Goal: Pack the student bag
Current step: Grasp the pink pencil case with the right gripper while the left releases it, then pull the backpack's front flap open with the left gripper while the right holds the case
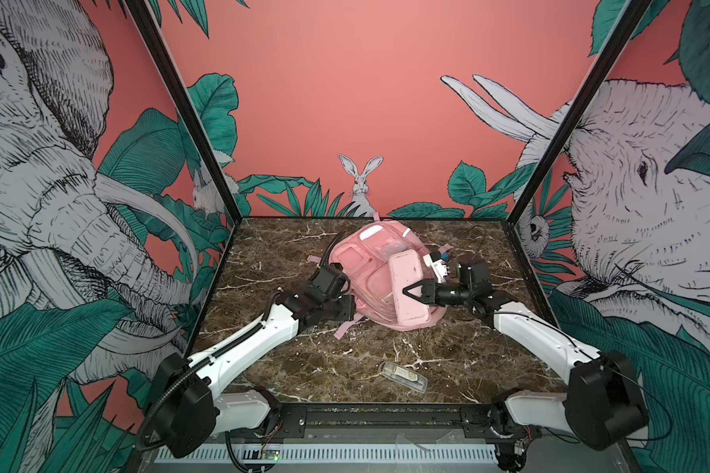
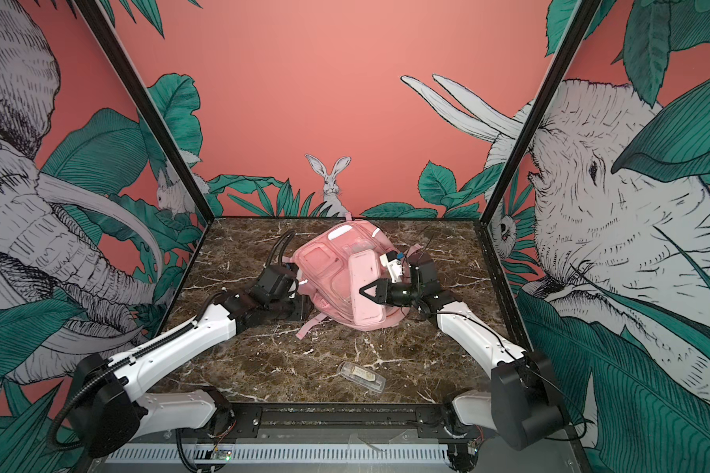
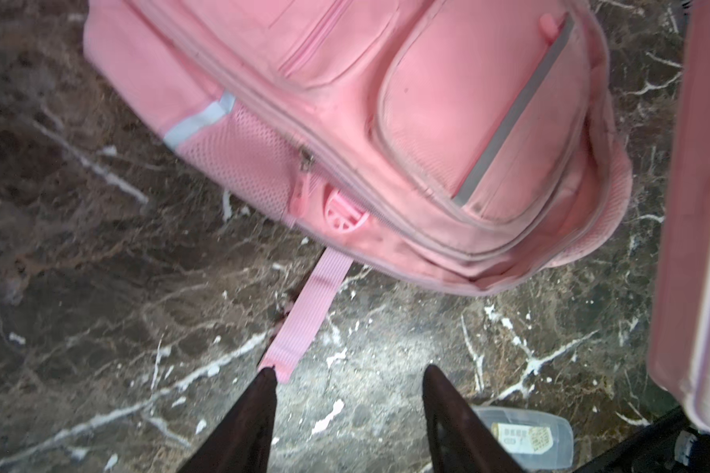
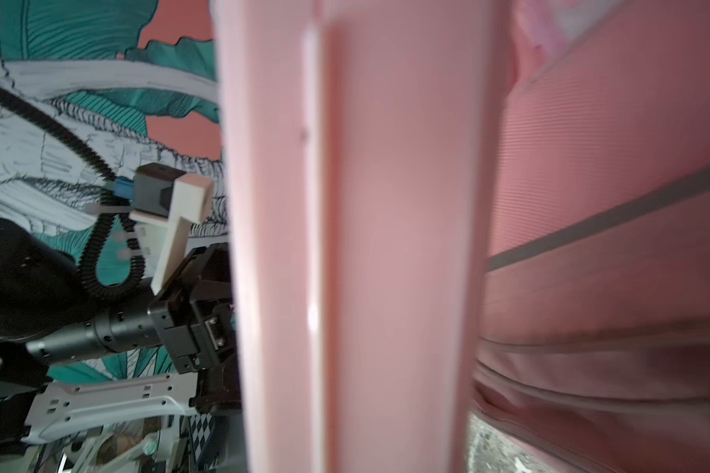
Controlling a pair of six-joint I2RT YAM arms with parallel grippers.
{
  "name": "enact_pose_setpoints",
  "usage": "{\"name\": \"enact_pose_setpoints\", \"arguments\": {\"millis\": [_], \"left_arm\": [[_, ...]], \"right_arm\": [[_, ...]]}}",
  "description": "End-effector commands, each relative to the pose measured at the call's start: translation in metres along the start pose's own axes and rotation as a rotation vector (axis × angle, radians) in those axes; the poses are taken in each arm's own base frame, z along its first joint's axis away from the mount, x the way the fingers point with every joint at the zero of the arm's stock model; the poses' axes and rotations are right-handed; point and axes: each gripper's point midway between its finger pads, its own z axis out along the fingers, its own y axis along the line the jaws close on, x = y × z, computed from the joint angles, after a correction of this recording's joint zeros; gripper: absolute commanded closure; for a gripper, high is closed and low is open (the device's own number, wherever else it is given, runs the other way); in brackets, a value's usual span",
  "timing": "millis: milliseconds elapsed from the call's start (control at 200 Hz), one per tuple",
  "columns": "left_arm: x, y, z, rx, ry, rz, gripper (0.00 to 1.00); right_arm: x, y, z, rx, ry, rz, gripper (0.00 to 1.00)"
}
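Two grippers flank the student bag [image 1: 359, 262], which lies front-up on the marble table [image 1: 287, 368]. The left gripper [image 3: 349, 368] stands with jaws apart and empty just off the bag's bottom edge, one fingertip by a loose strap end [image 3: 304, 315]. The right gripper [image 1: 410, 291] is clamped on a flat pink pencil case [image 1: 404, 266] held over the bag's front. Soft and slack, the bag will likely sag and slide when tugged. The zipper pull [image 3: 301, 192] beside its mesh pocket looks the best hold.
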Motion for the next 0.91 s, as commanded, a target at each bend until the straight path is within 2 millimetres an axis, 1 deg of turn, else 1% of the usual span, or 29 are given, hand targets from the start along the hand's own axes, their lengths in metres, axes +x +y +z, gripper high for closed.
{"name": "enact_pose_setpoints", "arguments": {"millis": [0, 130, 245, 350, 505, 665, 800, 900], "left_arm": [[-0.013, -0.011, 0.002, 0.000, 0.022, 0.117, 0.42], [-0.025, -0.030, 0.015, 0.001, 0.036, 0.205, 0.42], [-0.031, -0.056, 0.026, -0.002, 0.062, 0.317, 0.42], [-0.033, -0.080, 0.037, -0.019, 0.086, 0.419, 0.42], [-0.038, -0.104, 0.055, -0.030, 0.097, 0.491, 0.41], [-0.035, -0.120, 0.078, -0.042, 0.136, 0.549, 0.42], [-0.033, -0.131, 0.090, -0.086, 0.145, 0.610, 0.43], [-0.030, -0.135, 0.100, -0.104, 0.156, 0.627, 0.44]], "right_arm": [[-0.016, -0.006, -0.020, 0.033, -0.075, 0.023, 0.83], [-0.027, -0.018, -0.037, 0.057, -0.120, 0.079, 0.84], [-0.032, -0.030, -0.051, 0.086, -0.156, 0.113, 0.84], [-0.035, -0.040, -0.061, 0.102, -0.187, 0.146, 0.84], [-0.033, -0.055, -0.075, 0.136, -0.223, 0.193, 0.84], [-0.031, -0.071, -0.088, 0.169, -0.252, 0.250, 0.83], [-0.031, -0.074, -0.097, 0.178, -0.276, 0.266, 0.83], [-0.031, -0.076, -0.104, 0.190, -0.292, 0.273, 0.83]]}}
